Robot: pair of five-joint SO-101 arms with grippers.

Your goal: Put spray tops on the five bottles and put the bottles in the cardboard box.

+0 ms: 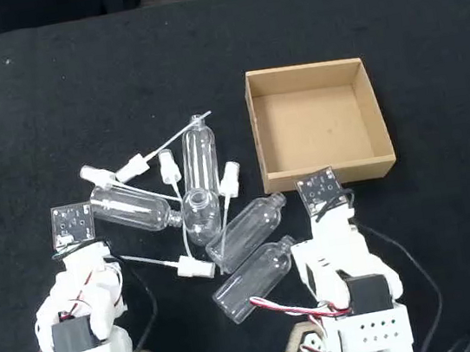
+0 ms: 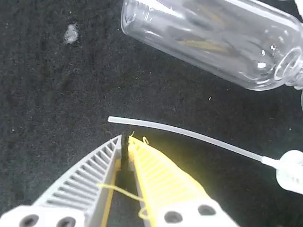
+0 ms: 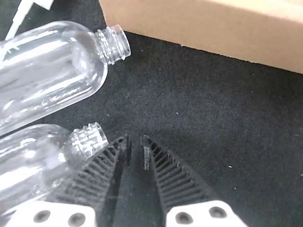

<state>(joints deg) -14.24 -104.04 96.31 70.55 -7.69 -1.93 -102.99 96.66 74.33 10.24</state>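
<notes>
1. Your left gripper is pressed together at the tips and holds nothing. It sits low over the black counter.
2. Just ahead of its tips lies a spray top, with its thin tube stretched crosswise in front of the gripper, close to it.
3. Beyond that tube a clear bottle lies on its side, uncapped, well apart from the left gripper.
4. Your right gripper is almost together, with only a thin slit between the tips, and pinches nothing.
5. The threaded neck of a second bottle lies just beside one of its fingers. A third bottle lies farther out, also on its side with its neck bare.
6. The cardboard box stands ahead of the right gripper, its side wall facing it across a strip of bare counter.
7. From above, the five bottles sit in a loose cluster between the two arms and left of the box. Loose spray tops are scattered among them, and none is fitted.
</notes>
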